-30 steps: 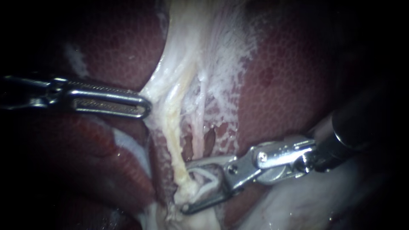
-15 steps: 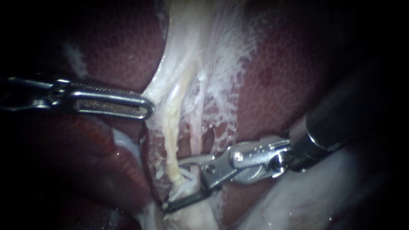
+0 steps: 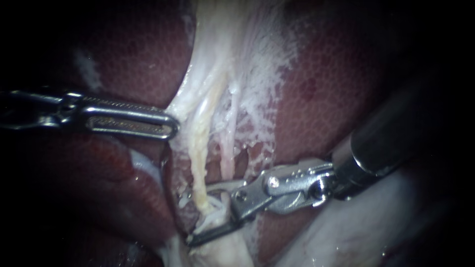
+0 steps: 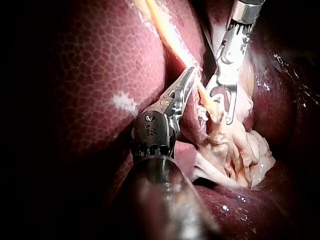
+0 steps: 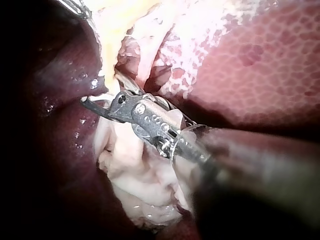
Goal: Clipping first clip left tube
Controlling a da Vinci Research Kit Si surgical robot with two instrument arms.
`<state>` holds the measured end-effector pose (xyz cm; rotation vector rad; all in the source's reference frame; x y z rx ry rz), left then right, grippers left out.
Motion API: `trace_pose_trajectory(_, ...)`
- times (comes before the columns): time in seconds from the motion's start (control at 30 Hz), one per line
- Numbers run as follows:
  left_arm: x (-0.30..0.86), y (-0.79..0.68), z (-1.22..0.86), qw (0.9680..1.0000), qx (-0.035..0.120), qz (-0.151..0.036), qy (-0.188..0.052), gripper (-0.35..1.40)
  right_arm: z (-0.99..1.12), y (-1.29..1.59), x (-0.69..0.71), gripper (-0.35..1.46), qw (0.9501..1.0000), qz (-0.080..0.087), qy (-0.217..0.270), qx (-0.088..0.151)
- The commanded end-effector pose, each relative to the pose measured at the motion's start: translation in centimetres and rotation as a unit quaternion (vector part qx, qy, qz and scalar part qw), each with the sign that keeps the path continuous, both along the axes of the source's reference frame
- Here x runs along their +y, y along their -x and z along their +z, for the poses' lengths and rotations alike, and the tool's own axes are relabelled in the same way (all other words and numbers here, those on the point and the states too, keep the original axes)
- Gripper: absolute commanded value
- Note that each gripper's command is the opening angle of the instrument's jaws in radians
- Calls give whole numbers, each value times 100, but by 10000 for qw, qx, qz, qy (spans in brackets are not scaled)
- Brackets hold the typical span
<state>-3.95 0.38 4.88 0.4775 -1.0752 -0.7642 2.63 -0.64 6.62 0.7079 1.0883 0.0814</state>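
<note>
The right instrument point(image 3: 200, 216) holds its jaws agape astride the left tube point(image 3: 198, 168) at lower centre, the left instrument point(image 3: 170, 129) apparently pinching white tissue point(image 3: 180, 111) left of centre; closing askew could catch neighbouring strands point(image 3: 228, 158).

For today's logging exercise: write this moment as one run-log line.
left instrument: shut on white tissue | right instrument: open, straddling left tube | clip: white, open in right instrument's jaws
</note>
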Motion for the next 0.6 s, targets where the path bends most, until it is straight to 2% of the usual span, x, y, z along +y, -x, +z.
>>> trace_pose_trajectory(0.03, 0, 0, 0, 10000, 1, -1, 0, -35, -2, 2, 0, 14, 9999, -58, -121, -13)
trace_pose_trajectory(0.1, 0, 0, 0, 10000, 2, -2, 1, -35, -2, 4, 2, -18, 9993, -170, -326, -30)
trace_pose_trajectory(0.17, 0, 1, 1, 10000, 3, -3, 3, -35, 1, 4, 4, -35, 9986, -267, -455, -38)
trace_pose_trajectory(0.2, 0, 1, 1, 10000, 4, -4, 3, -35, 2, 5, 4, -35, 9986, -289, -435, -21)
trace_pose_trajectory(0.33, 0, 2, 1, 10000, 5, -5, 3, -35, 5, 5, 7, -35, 9991, -164, -378, -69)
trace_pose_trajectory(0.6, 0, 2, 1, 10000, 5, -6, 3, -35, 6, 5, 8, -35, 9990, -148, -403, -88)
